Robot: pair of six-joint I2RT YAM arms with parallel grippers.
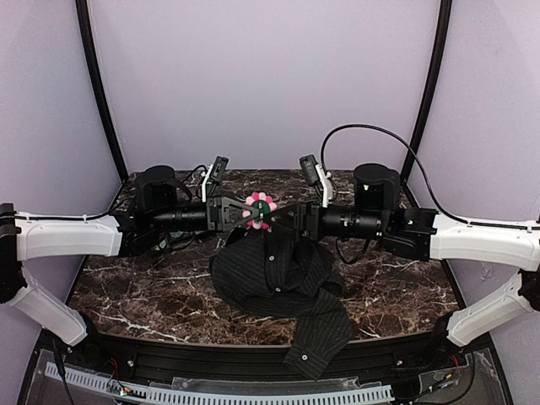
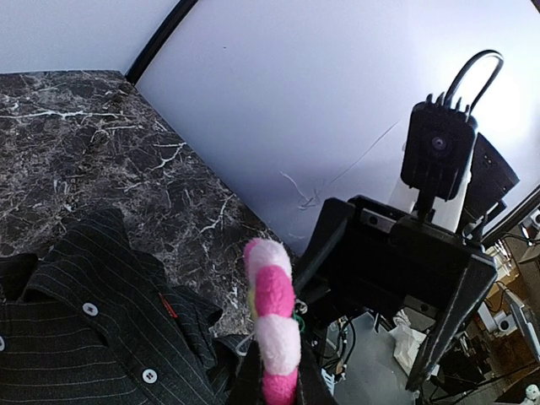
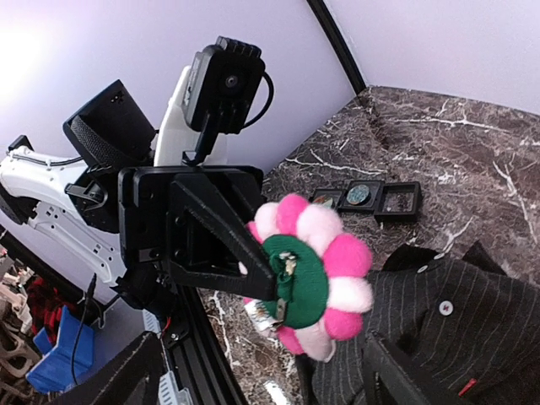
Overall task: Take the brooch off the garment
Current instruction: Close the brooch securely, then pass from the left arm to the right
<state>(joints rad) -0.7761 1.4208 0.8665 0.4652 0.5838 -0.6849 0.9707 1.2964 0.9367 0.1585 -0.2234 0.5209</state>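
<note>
I count one flower-shaped brooch of fluffy pink petals (image 1: 260, 210), one dark pinstriped shirt with white buttons (image 1: 278, 274), three small black square trays (image 3: 367, 196) and my two arms, all on or over one dark marble-patterned table (image 1: 152, 295).

Both arms reach inward from the sides with their forearms about level, and the grippers meet nose to nose over the middle of the table, above the far edge of the shirt. The left gripper (image 1: 247, 211) is pinched shut on the brooch, its black fingertips clamped at the flower's edge. The right gripper (image 1: 285, 218) stands wide open. From its wrist camera its two fingers sit far apart on either side of the flower and touch neither it nor the shirt.

The brooch is up in the air between the two grippers, and it looks clear of the fabric. The shirt lies crumpled on the table underneath, with one sleeve hanging over the near edge.

From the right wrist I see a ring of round pompom petals, deep pink alternating with pale pink, around a green felt disc that carries a small metal clasp. From the left wrist the brooch (image 2: 274, 329) shows edge-on as a stack of pink and pale tufts. The three trays sit in a row on the table to the left of the shirt.
</note>
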